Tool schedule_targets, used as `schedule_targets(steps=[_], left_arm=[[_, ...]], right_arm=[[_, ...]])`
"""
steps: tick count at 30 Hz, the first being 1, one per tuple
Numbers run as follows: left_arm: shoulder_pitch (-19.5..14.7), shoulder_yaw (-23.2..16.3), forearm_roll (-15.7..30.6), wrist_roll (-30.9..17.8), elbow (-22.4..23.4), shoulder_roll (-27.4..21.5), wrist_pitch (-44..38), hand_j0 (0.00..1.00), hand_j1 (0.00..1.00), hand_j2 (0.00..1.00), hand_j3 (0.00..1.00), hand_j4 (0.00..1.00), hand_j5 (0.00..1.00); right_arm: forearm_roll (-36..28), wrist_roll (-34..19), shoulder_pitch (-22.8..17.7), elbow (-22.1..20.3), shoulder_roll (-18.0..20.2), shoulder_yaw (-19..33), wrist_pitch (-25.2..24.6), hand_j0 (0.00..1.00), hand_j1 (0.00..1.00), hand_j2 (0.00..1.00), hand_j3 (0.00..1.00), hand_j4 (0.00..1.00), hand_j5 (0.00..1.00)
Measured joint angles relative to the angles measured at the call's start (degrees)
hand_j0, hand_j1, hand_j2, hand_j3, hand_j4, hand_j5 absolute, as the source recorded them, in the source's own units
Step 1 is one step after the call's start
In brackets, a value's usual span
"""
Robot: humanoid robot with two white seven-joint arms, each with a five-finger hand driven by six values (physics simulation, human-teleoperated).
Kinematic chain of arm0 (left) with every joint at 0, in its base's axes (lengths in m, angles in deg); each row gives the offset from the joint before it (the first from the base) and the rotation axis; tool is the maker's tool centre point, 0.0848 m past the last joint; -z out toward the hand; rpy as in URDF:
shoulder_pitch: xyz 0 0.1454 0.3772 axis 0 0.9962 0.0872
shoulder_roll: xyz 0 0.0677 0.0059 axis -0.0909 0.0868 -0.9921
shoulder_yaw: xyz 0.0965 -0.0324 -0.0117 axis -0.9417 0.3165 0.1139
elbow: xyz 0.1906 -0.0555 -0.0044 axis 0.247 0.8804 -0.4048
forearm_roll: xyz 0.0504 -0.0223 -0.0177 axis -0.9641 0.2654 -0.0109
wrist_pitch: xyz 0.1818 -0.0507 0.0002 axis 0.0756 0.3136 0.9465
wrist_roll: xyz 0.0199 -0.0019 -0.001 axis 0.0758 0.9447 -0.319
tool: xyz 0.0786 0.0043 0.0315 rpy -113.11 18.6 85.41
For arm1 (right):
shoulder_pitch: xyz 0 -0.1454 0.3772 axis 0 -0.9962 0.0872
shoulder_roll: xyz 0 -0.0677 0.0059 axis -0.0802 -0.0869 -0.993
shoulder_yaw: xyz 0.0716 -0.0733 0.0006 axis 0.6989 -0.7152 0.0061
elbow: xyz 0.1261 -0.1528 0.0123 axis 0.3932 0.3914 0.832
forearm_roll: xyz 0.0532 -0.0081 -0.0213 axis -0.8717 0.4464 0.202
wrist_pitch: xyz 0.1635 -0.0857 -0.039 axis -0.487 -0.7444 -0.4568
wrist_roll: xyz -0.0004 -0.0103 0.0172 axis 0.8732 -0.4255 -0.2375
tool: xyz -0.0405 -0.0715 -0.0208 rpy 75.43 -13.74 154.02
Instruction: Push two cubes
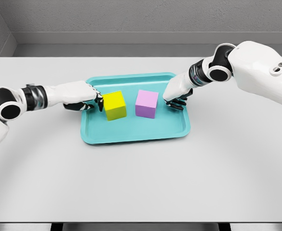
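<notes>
where the teal tray [136,137] lies at the middle of the white table [141,183], two cubes sit inside it side by side: a yellow cube [114,105] on the left and a purple cube [146,103] on the right. a narrow strip of tray floor separates them, so they are near each other but not touching. the yellow cube is turned a little out of line with the tray walls, while the purple one sits more squarely. behind both cubes a band of open tray floor runs to the far rim, and a wider band lies free in front of them up to the near rim. right of the purple cube there is some bare floor before the right wall; left of the yellow cube the floor is partly taken up by the left hand.

the left hand [84,98] reaches in over the tray's left rim, forearm nearly level, its dark fingertips [100,101] right against the yellow cube's left face; the fingers are loosely curled and grasp nothing. the right hand [178,98] slopes down from the upper right, palm lowered, fingers bent toward the tray floor just beside the purple cube's right face, holding nothing. whether it touches the cube cannot be told.
</notes>
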Motion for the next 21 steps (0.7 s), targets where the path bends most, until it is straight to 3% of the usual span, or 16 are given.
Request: schedule_targets(steps=[9,21], left_arm=[[-0.35,-0.01,-0.29,-0.03,0.59,0.77,0.18,0.54,0.54,0.54,0.54,0.54,0.54],[-1.41,-0.25,-1.71,-0.01,2.88,2.08,0.88,0.54,0.54,0.54,0.54,0.54,0.54]], right_arm=[[0.00,0.00,0.00,0.27,-0.02,-0.04,-0.08,0.12,0.12,0.12,0.12,0.12,0.12],[-0.09,0.00,0.00,4.10,-2.97,-1.83,-1.67,0.12,0.12,0.12,0.12,0.12,0.12]])
